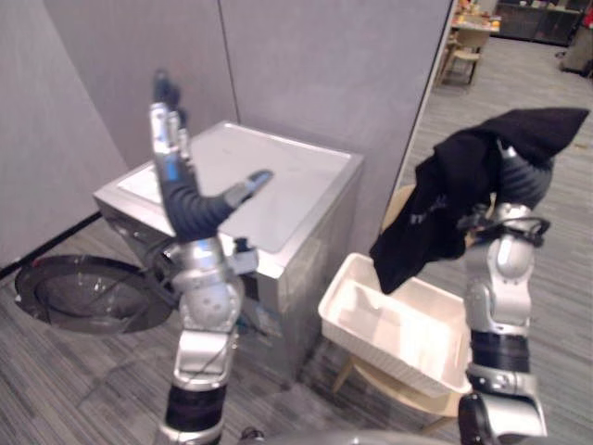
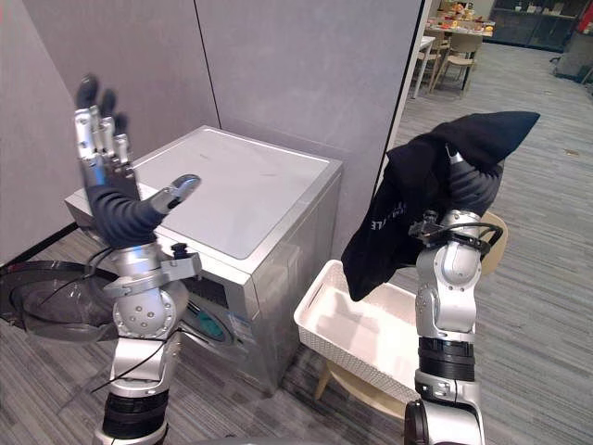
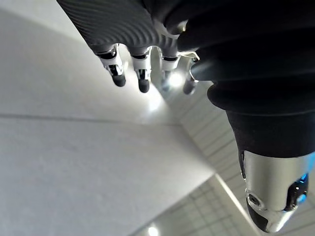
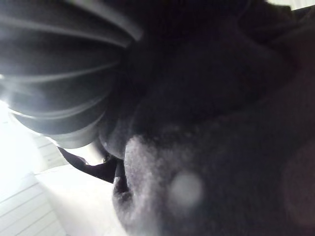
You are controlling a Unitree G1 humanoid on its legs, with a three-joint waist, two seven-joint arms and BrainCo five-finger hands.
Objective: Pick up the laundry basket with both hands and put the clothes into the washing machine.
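Observation:
My left hand (image 1: 172, 156) is raised high above the silver washing machine (image 1: 278, 195), open, with straight fingers (image 3: 142, 73) and nothing in it. A black garment (image 1: 443, 206) is draped over my raised right hand (image 1: 524, 178) and hangs down above the white laundry basket (image 1: 371, 345). The cloth (image 4: 221, 123) hides that hand's fingers. No clothes show inside the basket, which stands to the right of the machine. The machine's round door (image 1: 79, 292) is swung open at the lower left.
Grey partition walls stand behind the machine. The basket rests on a wooden chair (image 1: 389, 387). Through the gap at the back right are chairs and tables (image 1: 468, 46). Grey carpet lies around the machine.

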